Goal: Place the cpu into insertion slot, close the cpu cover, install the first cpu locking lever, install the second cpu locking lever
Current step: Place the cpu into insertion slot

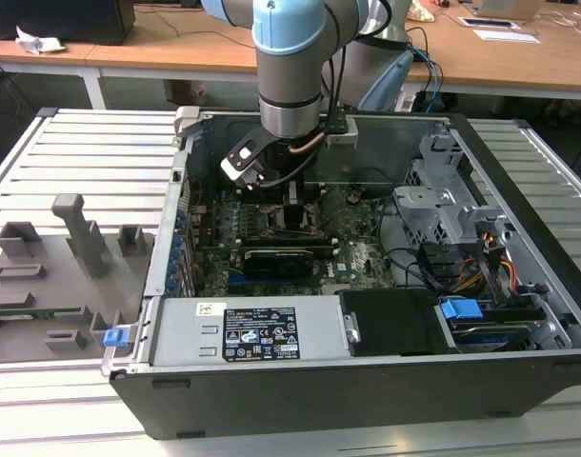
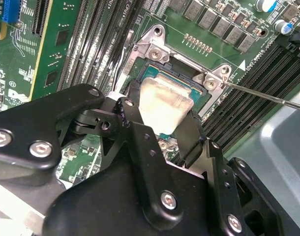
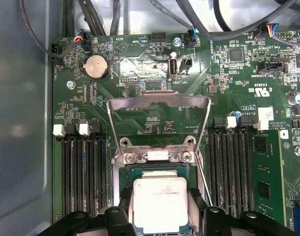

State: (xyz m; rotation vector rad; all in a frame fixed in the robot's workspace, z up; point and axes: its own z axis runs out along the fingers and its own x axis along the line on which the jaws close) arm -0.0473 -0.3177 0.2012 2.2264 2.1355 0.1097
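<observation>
In both wrist views the cpu (image 3: 160, 204) (image 2: 165, 103), with its pale silver top, lies level between my two black fingers (image 3: 124, 212). My gripper (image 3: 161, 209) (image 2: 162, 113) is shut on its sides, right at the insertion slot (image 2: 188, 68), whose dark rim and metal edging show around the chip. Whether the chip rests in the socket or hovers just over it I cannot tell. The cpu cover (image 3: 159, 100) stands swung open beyond the slot. A thin wire locking lever (image 2: 268, 96) sticks out free beside the socket. In the exterior view my gripper (image 1: 295, 205) reaches down into the computer case.
Black memory slots (image 3: 81, 177) (image 3: 236, 167) flank the socket on both sides. A black card (image 1: 286, 257) crosses the board in front of the gripper. Cables (image 1: 433, 271) and a grey drive cage (image 1: 443, 205) fill the case's right side. A grey parts fixture (image 1: 52, 276) lies outside at the exterior view's left.
</observation>
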